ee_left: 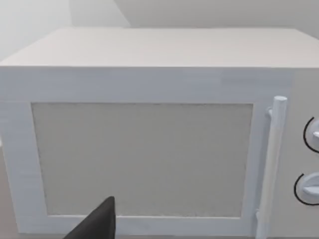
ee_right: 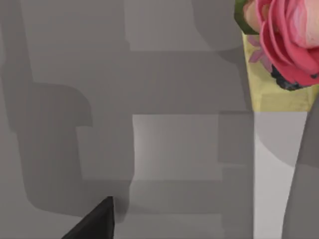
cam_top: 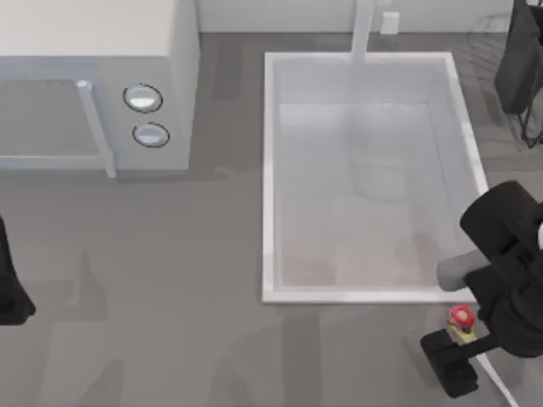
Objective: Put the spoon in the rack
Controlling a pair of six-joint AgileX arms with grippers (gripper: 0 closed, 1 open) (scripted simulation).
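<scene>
The grey worktop (cam_top: 170, 297) carries a white microwave (cam_top: 93, 80) at the far left and a large white sink basin (cam_top: 369, 178) right of centre. The dark wire rack (cam_top: 517, 68) stands at the far right corner. My right arm reaches in from the right edge, bent down over the near right corner just in front of the basin. Its right claw (cam_top: 458, 360) sits at the spoon (cam_top: 462, 318), whose red head and yellow neck lie just beside the dark fingers; whether the claw is clamped on it I cannot tell. The left claw (cam_top: 10, 288) is parked at the left edge, facing the microwave
</scene>
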